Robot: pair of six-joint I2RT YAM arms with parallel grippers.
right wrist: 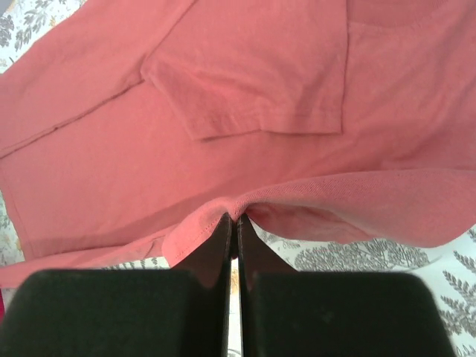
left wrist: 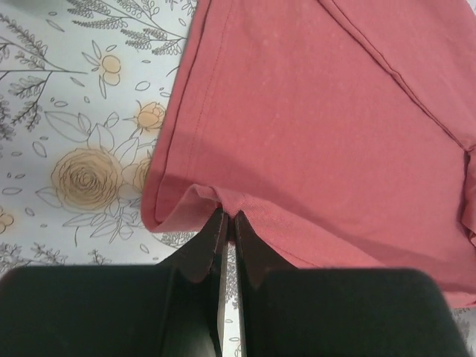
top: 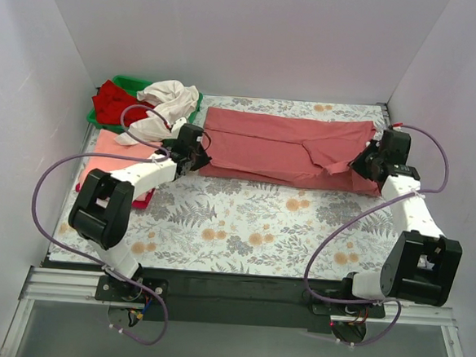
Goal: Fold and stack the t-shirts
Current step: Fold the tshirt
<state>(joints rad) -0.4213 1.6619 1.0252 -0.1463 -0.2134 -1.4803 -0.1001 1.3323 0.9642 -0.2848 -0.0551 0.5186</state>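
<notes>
A dusty-rose t-shirt (top: 281, 149) lies stretched across the far part of the table, its sides folded in. My left gripper (top: 197, 158) is shut on its left end; the left wrist view shows the fingertips (left wrist: 217, 227) pinching the hem of the shirt (left wrist: 320, 126). My right gripper (top: 363, 164) is shut on the right end; the right wrist view shows the edge of the shirt (right wrist: 245, 104) lifted between the fingertips (right wrist: 227, 223). A salmon-pink folded shirt (top: 117, 158) lies at the left. A red shirt (top: 117, 101) and a cream-white shirt (top: 165, 104) sit in the bin.
A green plastic bin (top: 134, 84) stands at the back left corner. White walls close in the table on the left, back and right. The table has a floral cloth (top: 251, 220). Purple cables loop beside both arms.
</notes>
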